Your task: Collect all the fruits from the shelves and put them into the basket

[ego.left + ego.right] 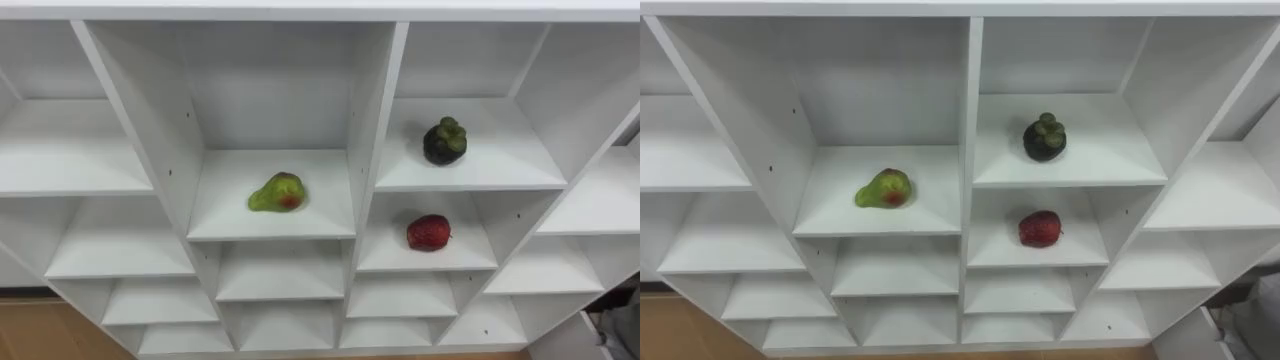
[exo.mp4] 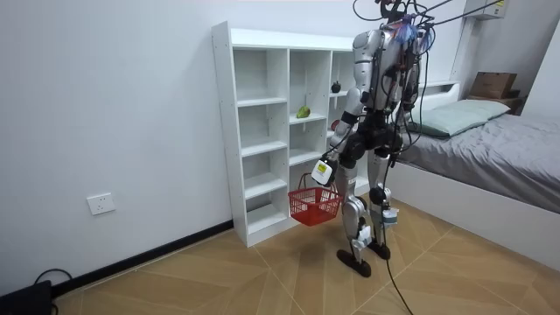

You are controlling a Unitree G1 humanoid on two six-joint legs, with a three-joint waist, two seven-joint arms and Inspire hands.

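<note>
I stand facing a white closet [image 1: 365, 120] of open cubbies. A green pear with a red patch [image 1: 277, 193] lies in the middle cubby. A dark mangosteen [image 1: 444, 141] sits one column to the right on the upper shelf, and a red fruit [image 1: 428, 232] lies on the shelf below it. In the room view my left hand [image 2: 323, 170] hangs low beside my thigh, shut on the handle of a red basket [image 2: 313, 206]. My right hand [image 2: 395, 150] hangs by my other side, half hidden by my body.
The cubbies around the three fruits hold nothing. A bed [image 2: 490, 149] stands to my right at the room view's right. The floor [image 2: 262, 280] is wooden, with open room around my feet.
</note>
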